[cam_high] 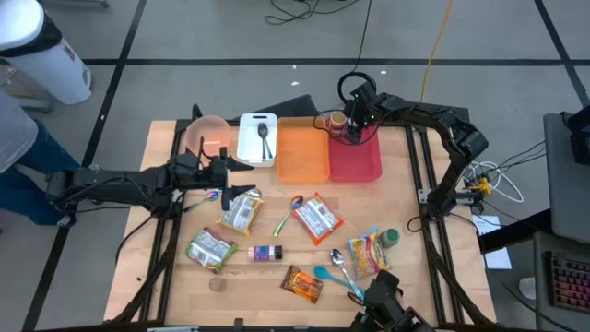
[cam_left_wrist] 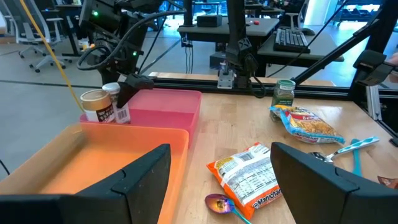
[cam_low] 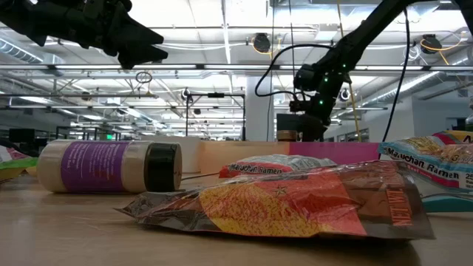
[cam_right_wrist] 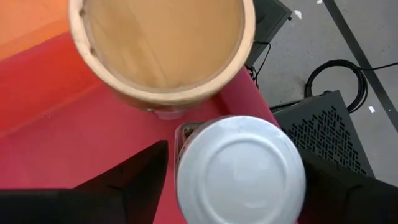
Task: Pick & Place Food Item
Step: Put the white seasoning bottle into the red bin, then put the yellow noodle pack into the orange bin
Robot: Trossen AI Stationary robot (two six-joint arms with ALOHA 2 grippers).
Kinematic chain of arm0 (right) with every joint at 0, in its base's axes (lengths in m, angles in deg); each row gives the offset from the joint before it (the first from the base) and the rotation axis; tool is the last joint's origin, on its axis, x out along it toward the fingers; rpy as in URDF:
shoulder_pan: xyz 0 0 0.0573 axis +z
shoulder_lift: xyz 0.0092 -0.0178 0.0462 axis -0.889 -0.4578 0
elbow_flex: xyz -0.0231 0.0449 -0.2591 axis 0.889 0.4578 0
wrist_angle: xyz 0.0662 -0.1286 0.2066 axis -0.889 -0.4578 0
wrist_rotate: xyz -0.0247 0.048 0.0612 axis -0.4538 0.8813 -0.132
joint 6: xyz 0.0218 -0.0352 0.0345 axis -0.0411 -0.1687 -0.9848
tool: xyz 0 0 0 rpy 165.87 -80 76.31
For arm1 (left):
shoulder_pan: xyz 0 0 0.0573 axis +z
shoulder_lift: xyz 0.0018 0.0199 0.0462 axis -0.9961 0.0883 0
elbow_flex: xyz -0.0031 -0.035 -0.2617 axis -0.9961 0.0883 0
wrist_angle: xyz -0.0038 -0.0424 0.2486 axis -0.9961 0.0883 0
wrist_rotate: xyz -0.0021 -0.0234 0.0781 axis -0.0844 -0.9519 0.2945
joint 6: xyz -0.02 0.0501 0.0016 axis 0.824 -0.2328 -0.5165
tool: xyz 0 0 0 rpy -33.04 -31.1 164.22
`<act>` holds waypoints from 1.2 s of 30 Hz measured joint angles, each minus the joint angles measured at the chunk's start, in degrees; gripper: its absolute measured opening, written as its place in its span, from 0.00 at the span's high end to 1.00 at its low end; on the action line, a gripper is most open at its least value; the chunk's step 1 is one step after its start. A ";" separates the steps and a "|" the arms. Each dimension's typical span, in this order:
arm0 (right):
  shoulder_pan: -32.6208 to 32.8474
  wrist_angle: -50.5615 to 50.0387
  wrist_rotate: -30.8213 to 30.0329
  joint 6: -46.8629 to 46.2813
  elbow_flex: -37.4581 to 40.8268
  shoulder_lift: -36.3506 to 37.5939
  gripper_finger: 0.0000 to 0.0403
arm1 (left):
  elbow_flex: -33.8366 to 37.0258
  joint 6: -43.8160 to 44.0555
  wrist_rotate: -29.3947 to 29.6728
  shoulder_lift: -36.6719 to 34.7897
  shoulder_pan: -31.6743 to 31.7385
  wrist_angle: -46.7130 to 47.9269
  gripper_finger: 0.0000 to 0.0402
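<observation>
In the far corner of the red tray (cam_high: 361, 164) two jars stand upright on their bases: one with a tan lid (cam_right_wrist: 161, 50) and one with a silver lid (cam_right_wrist: 239, 171). My right gripper (cam_right_wrist: 236, 152) hangs over the silver-lidded jar, pointing steeply down. It is open, with one finger on either side of the lid, and a strip of red tray shows between one finger and the jar. The left wrist view shows both jars (cam_left_wrist: 102, 104) beside my right gripper (cam_left_wrist: 134, 84). My left gripper (cam_high: 241, 168) is open and level above the table's left half, holding nothing.
Orange tray (cam_high: 302, 152), white tray with a spoon (cam_high: 257, 138) and pink bowl (cam_high: 207, 136) line the far edge. Noodle and snack packets (cam_high: 317, 219), spoons, a lying purple-labelled bottle (cam_high: 265, 253) and a green-lidded jar (cam_high: 391, 236) are scattered over the table's near half.
</observation>
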 joint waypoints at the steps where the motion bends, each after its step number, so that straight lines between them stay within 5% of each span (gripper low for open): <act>1: 0.00 0.00 0.00 0.00 0.00 0.43 0.29 | 0.00 0.00 0.00 0.00 0.00 0.00 0.31; 12: 1.69 -1.65 -0.12 -0.09 -0.07 13.11 0.26 | 0.00 -2.11 0.17 -0.04 0.00 -0.92 0.31; 19: 9.46 -1.85 0.30 -3.72 -0.09 22.88 0.26 | -1.24 -3.67 0.59 -1.07 0.00 -0.10 0.31; 23: 14.99 -0.05 5.51 -8.88 -0.09 26.37 0.26 | -3.31 -3.42 0.58 -2.93 -0.26 7.10 0.31; 30: 24.88 18.76 17.71 -20.32 7.99 28.82 0.27 | -6.51 3.69 0.68 -5.46 -2.52 22.97 0.31; 36: 33.73 47.07 19.50 -25.94 23.56 27.14 0.27 | -6.51 18.54 1.46 -5.01 -4.11 33.96 0.31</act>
